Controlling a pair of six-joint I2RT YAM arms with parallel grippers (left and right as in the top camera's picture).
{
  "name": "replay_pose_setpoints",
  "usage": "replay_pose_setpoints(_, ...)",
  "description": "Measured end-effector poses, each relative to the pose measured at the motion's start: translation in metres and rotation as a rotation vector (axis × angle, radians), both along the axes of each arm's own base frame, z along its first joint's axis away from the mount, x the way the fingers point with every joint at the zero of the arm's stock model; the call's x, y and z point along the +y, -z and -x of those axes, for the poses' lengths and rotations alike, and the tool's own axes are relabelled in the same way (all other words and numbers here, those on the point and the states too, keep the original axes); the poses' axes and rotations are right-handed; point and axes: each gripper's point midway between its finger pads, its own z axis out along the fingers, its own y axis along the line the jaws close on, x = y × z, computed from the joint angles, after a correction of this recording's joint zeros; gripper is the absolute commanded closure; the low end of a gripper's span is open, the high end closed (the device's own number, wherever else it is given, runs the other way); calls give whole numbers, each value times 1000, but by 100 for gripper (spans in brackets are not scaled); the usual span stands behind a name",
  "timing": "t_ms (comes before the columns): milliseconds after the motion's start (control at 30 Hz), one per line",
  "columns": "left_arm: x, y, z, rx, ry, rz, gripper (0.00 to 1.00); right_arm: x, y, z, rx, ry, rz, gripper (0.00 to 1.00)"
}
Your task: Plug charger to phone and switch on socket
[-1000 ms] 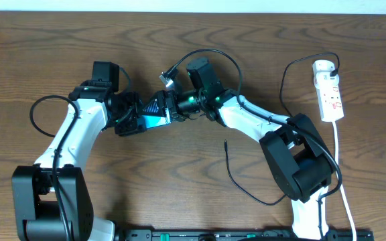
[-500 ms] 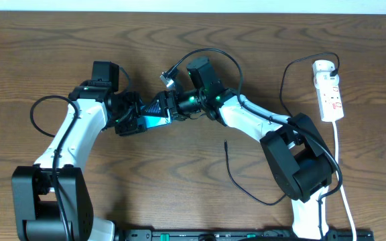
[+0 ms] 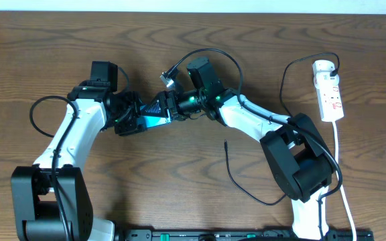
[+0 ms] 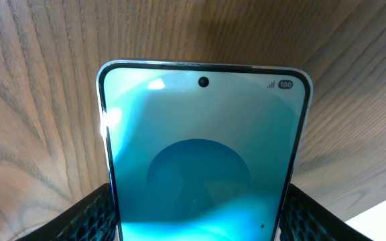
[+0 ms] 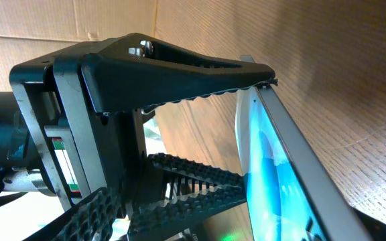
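Note:
The phone (image 3: 154,121), with a bright cyan screen, is held tilted above the table between the two arms. My left gripper (image 3: 134,119) is shut on its two long edges; the left wrist view shows the phone (image 4: 203,154) between the jaws (image 4: 196,204). My right gripper (image 3: 171,107) is at the phone's other end, jaws apart (image 5: 233,221), with the phone's edge (image 5: 273,174) beside them. The charger's thin black cable (image 3: 243,189) lies on the table, its plug tip (image 3: 225,142) free. The white socket (image 3: 330,90) lies at the far right.
The charger cable loops up from the socket's top end (image 3: 283,80). The socket's white cord (image 3: 340,167) runs down the right side. The right arm's base (image 3: 300,161) stands beside the cable. A black rail (image 3: 246,234) lines the front edge.

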Motion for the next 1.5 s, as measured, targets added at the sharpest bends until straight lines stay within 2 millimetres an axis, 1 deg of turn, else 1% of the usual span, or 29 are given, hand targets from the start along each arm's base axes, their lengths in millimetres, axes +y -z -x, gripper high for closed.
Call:
replay_pose_setpoints(400,0,0,0,1,-1,1,93,0,0,-1,-1,1,0,22)
replay_pose_setpoints(600,11,1,0,3,-17,-5,93,-3,0,-3,-7,5,-2,21)
replay_pose_setpoints(767,12,1,0,-1,-11,-8,93,-3,0,-3,-7,6,-1,22)
replay_pose_setpoints(933,11,0,0,-2,-6,2,93,-3,0,-3,-18,2,-3,36)
replay_pose_setpoints(1067,6,-2,0,-2,2,32,93,-3,0,-3,-20,2,-1,40)
replay_pose_setpoints(1133,2,-3,0,-2,7,52,93,-3,1,-4,-20,3,-1,47)
replay_pose_setpoints(1200,0,-5,1,-3,11,68,93,-3,1,-4,-20,4,0,52)
replay_pose_setpoints(1233,-1,-5,1,-3,12,74,93,-3,1,-4,-26,3,0,59)
replay_pose_setpoints(1300,-2,-6,1,-3,14,82,93,-3,2,-4,-27,6,5,65)
replay_pose_setpoints(1433,-3,-6,1,-4,18,92,93,-4,4,-6,-24,17,17,71)
replay_pose_setpoints(1500,-3,-6,1,-5,18,93,93,-4,5,-6,-25,22,21,70)
